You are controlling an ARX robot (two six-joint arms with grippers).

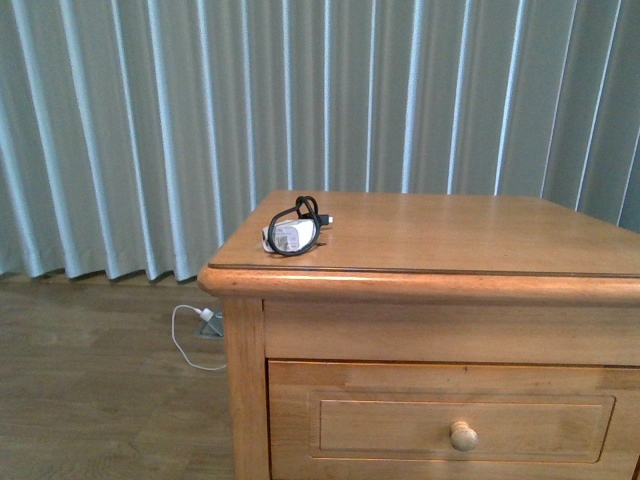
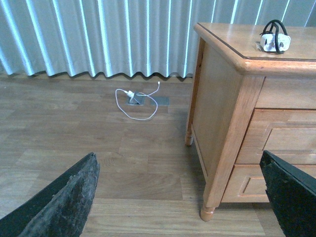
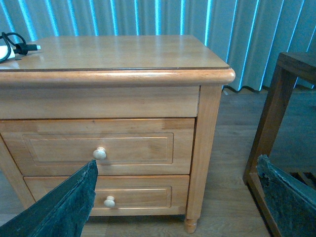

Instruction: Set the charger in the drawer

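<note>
The charger (image 1: 291, 235), a small white block with a black cable looped round it, lies on the nightstand top near its front left corner. It also shows in the left wrist view (image 2: 274, 41) and partly at the edge of the right wrist view (image 3: 11, 48). The upper drawer (image 1: 455, 425) is shut, with one round wooden knob (image 1: 463, 435); it shows in the right wrist view (image 3: 96, 148) too. My left gripper (image 2: 180, 197) is open and empty, low beside the nightstand's left front leg. My right gripper (image 3: 177, 197) is open and empty, in front of the nightstand's drawers.
A second, lower drawer (image 3: 108, 197) with its own knob sits below. A thin white cable with a white plug (image 2: 131, 96) lies on the wooden floor by a floor socket. Grey curtains hang behind. A dark wooden frame (image 3: 274, 113) stands right of the nightstand.
</note>
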